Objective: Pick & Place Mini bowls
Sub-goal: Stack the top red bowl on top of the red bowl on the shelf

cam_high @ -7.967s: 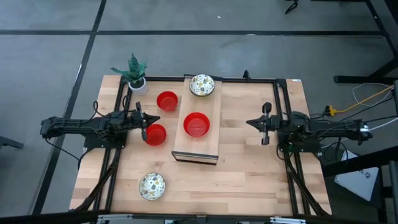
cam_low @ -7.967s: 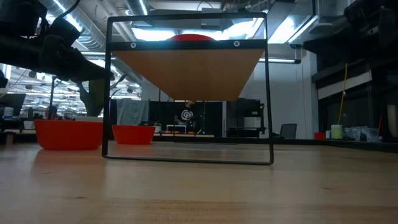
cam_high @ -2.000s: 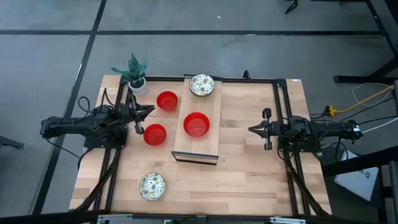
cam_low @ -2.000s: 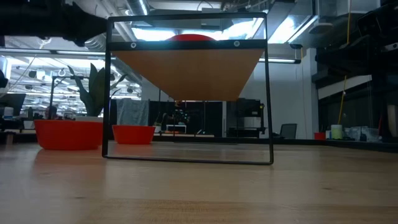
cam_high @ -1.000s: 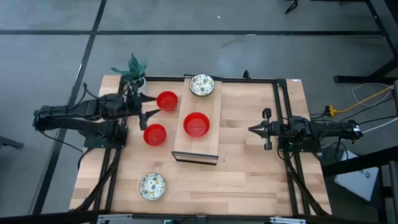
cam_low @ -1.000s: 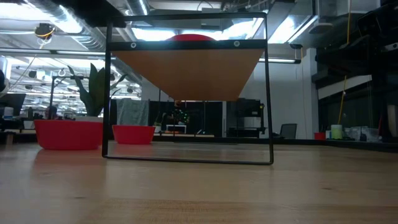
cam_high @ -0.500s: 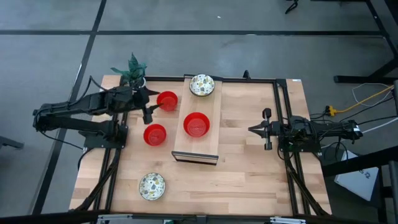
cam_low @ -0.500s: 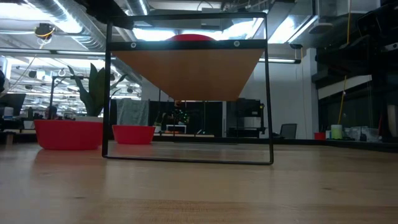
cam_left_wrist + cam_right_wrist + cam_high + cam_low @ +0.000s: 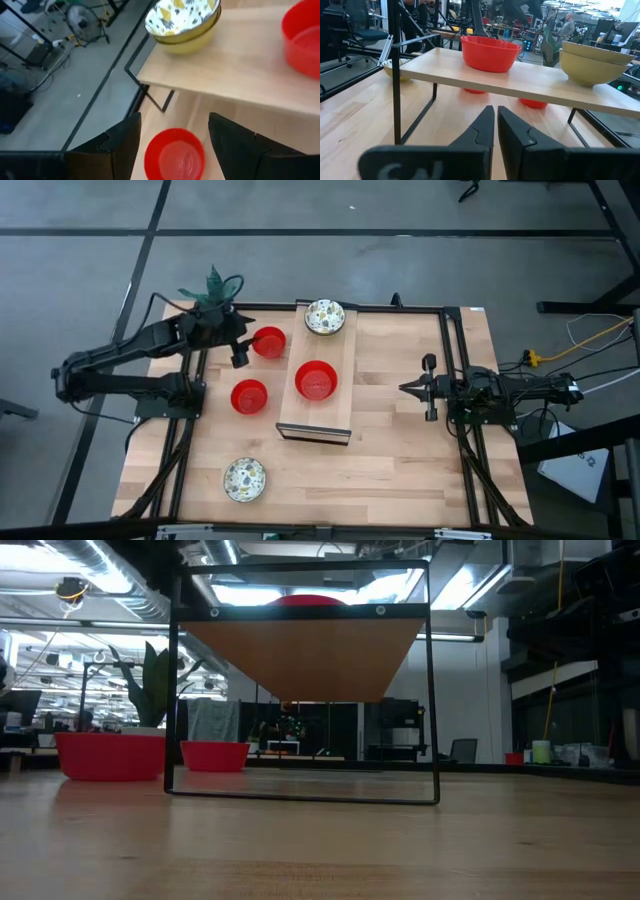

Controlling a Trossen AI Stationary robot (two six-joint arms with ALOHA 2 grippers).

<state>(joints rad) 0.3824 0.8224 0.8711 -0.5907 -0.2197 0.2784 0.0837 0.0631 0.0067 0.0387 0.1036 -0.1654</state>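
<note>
I'm in the approach step: my left tool (image 9: 240,356) hangs over the back-left part of the light wooden tabletop (image 9: 400,450), its fingers spread wide and holding nothing. In the left wrist view the small glossy red bowl (image 9: 174,153) sits on the tabletop squarely in the gap between those two dark fingers, so I judge this one is my target. From above, that same red bowl (image 9: 268,342) lies just beside the tool, near the small white pot with a green plant (image 9: 214,292).

The next move, as I read it, calls for lowering straight down until one finger is inside the rim and the other outside, then closing on the thin wall. The bowl looks glossy, so a shallow pinch may slip.

Other bowls: a second red bowl (image 9: 249,396) on the tabletop nearer the front, a third red bowl (image 9: 316,380) on the raised wooden shelf with a black wire frame (image 9: 335,420), two nested cream speckled bowls (image 9: 325,316) at the shelf's back end, and another speckled bowl (image 9: 245,478) near the front-left edge. I cannot find a seventh bowl.

The left arm reaches forward and inward from its base, wrist pitched down. My right tool (image 9: 429,388) waits over the right side, fingers nearly together and empty, well apart from the shelf.
</note>
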